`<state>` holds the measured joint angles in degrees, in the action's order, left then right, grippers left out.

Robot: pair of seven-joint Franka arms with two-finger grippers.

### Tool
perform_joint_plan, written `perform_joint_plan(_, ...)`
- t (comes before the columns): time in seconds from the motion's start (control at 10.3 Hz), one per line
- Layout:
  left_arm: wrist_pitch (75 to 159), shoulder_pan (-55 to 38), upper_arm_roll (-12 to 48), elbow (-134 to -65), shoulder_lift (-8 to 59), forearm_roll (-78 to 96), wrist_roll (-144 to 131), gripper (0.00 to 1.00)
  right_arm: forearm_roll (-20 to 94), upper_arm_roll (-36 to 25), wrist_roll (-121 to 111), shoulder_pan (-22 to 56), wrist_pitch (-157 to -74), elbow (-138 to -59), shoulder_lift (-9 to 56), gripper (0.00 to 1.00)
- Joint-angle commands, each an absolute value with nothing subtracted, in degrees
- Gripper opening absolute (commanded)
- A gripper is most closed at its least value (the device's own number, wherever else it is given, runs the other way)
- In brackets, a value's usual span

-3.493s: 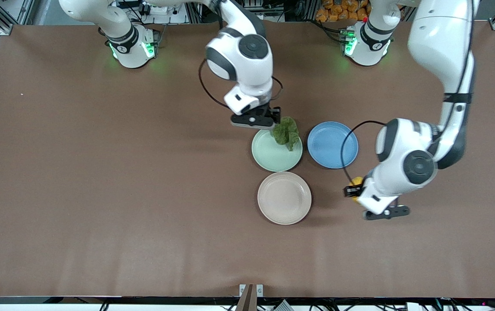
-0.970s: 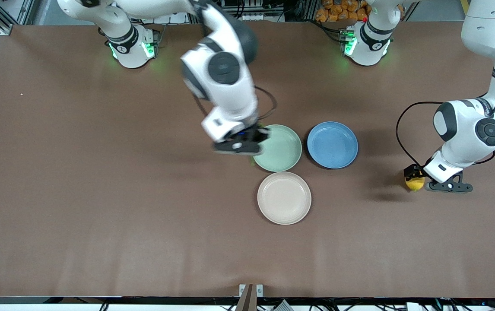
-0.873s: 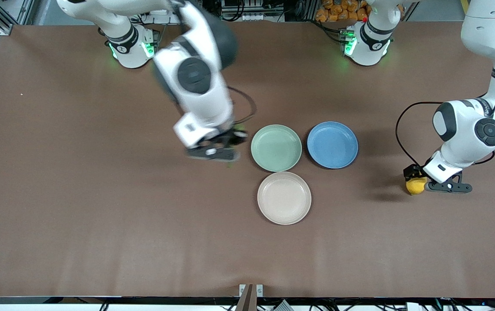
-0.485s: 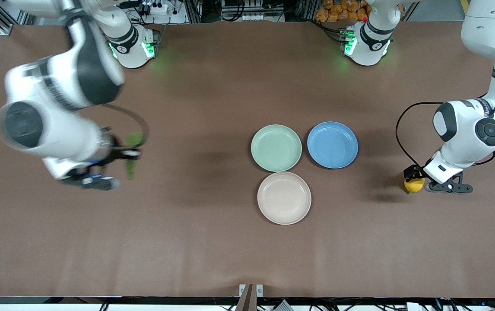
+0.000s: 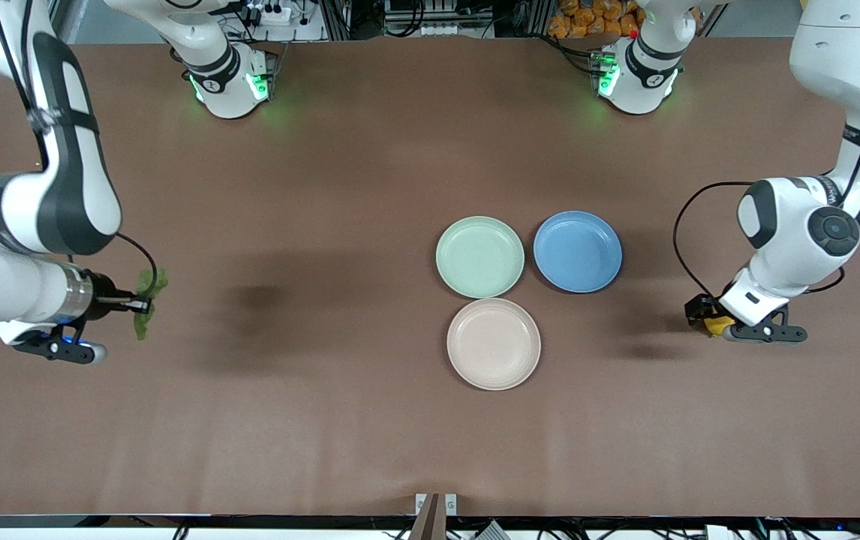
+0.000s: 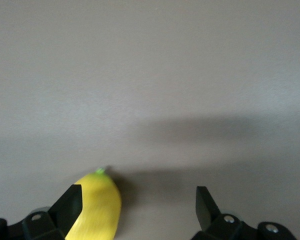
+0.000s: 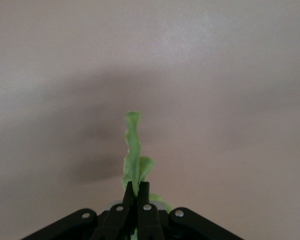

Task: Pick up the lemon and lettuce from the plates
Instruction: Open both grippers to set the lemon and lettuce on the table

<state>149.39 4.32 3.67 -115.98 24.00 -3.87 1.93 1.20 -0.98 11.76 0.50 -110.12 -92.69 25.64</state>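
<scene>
The yellow lemon (image 5: 717,325) lies on the brown table toward the left arm's end, away from the plates. My left gripper (image 5: 705,319) is well above it and open. In the left wrist view the lemon (image 6: 97,206) is partly hidden behind one finger, with a wide gap to the other, and the gripper (image 6: 138,196) does not grip it. My right gripper (image 5: 146,303) is shut on the green lettuce leaf (image 5: 154,283), over the table at the right arm's end. In the right wrist view the lettuce (image 7: 133,150) sticks out of the shut gripper (image 7: 138,186). The mint plate (image 5: 479,256) and beige plate (image 5: 494,343) are empty.
An empty blue plate (image 5: 577,251) sits beside the mint plate, toward the left arm's end. The three plates are grouped near the table's middle. Both arm bases stand along the table edge farthest from the front camera.
My right arm has swung from the mint plate to the right arm's end of the table with the lettuce. My left gripper has carried the lemon farther from the plates and opened to let it go.
</scene>
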Motion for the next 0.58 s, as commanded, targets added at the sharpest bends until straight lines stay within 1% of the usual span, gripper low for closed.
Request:
perform_joint_plan(0.0,149.6,0.8,3.5,-115.0,24.6,-4.3,-4.2,1.0,0.4,2.5,11.8,-3.0,-124.7,-101.3,27.6,0.0)
perform_joint_plan(0.1,149.6,1.2,3.5,-116.0,23.2,-4.4,-3.4,1.0,0.3,2.5,11.8,-3.0,-127.8,-101.4,30.0,0.0)
perform_joint_plan(0.29,149.4,1.4,3.6,-120.6,19.0,-4.4,-4.4,1.0,0.3,2.5,11.7,-3.0,-134.9,-101.3,34.8,0.0)
perform_joint_plan(0.39,149.4,1.4,3.6,-123.9,16.1,-4.4,-4.8,1.0,0.0,2.5,11.7,-3.1,-136.2,-101.3,35.9,0.0)
perform_joint_plan(0.49,149.4,1.4,3.6,-127.4,12.4,-4.4,-5.3,1.0,-1.1,2.5,11.7,-3.3,-136.1,-101.1,35.9,0.59)
